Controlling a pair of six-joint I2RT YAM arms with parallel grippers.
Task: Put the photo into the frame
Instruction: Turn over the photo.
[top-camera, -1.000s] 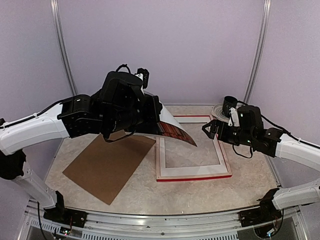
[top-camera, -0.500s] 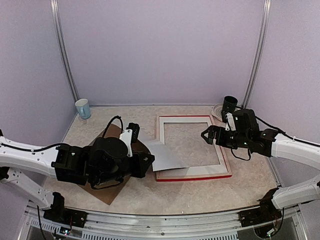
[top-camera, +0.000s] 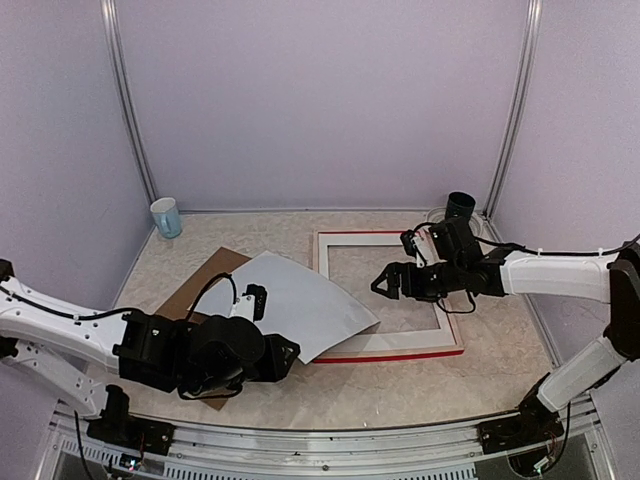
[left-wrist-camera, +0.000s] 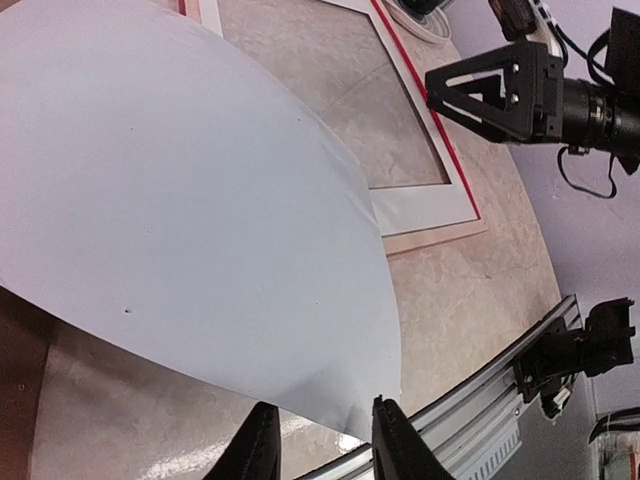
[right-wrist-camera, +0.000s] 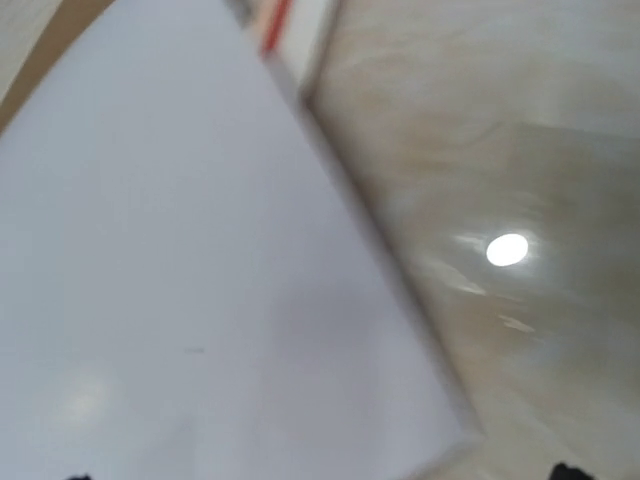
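left claw (left-wrist-camera: 322, 442) low over near tabletop (top-camera: 400, 392), jaws a narrow gap apart, tabletop showing between them, photo's near edge just at the tips | photo (top-camera: 290, 300) white back up, bowed, lying across brown backing board (top-camera: 183, 297) and frame (top-camera: 400, 354) left rail | right claw (top-camera: 386, 285) spread wide, empty, above frame's opening, near photo's right corner | cup (top-camera: 166, 216) far back-left

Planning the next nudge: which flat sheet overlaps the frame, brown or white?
The curled white-backed print; its right corner lies over the left rail of the red rectangular frame. The flat brown backing board peeks out beneath the print, further left.
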